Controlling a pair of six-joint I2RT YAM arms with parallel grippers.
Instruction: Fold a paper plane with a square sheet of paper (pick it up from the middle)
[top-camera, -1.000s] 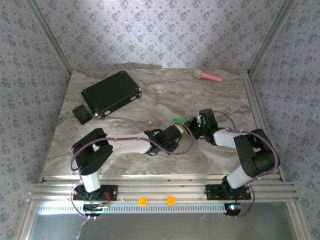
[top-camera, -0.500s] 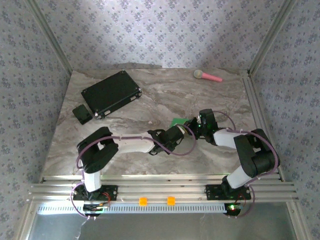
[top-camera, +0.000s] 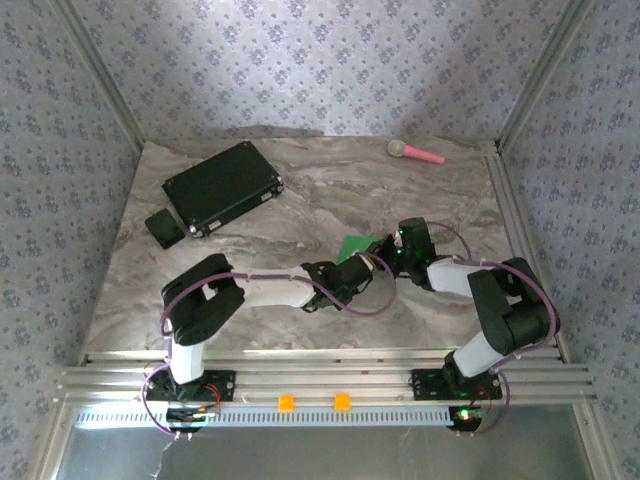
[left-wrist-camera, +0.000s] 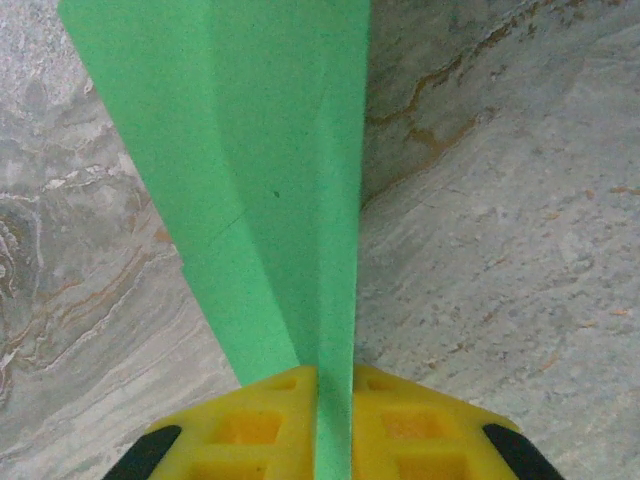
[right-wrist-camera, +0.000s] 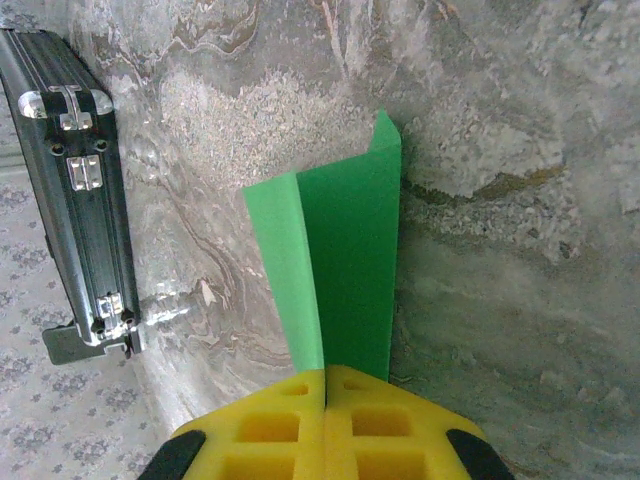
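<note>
- Our left fingers (left-wrist-camera: 295, 415) are closing on the green paper (left-wrist-camera: 270, 200) between their yellow pads. The sheet passes edge-on through the narrow slot between them.
- Ahead of those fingers the paper widens away from the pads. It has one long crease running straight out from the slot, with a broad panel to the left of it and a narrower strip along the right.
- Our right fingers (right-wrist-camera: 300, 420) are pressed together on the same paper, which comes out of the seam where the two pads meet.
- Ahead of the right fingers the paper stands folded along its length (an L in profile). A slim flap is on the left, a wider panel on the right, and a small raised corner sits at the far end.
- Seen from above, both sets of fingers meet tip to tip near the middle of the table (top-camera: 330, 190), and the green paper lies just beyond them, toward the back.
- We cannot tell whether the far edge of the paper touches the table or hangs just over it.
- The black case (top-camera: 222, 186) lies far to the left of the fingers and further back, well apart from the paper, with its silver latches facing the fingers.
- A small black object (top-camera: 163, 228) sits just beside the case's near left corner.
- A pink-handled toy (top-camera: 415, 152) lies far beyond the right fingers, near the table's back edge.
</note>
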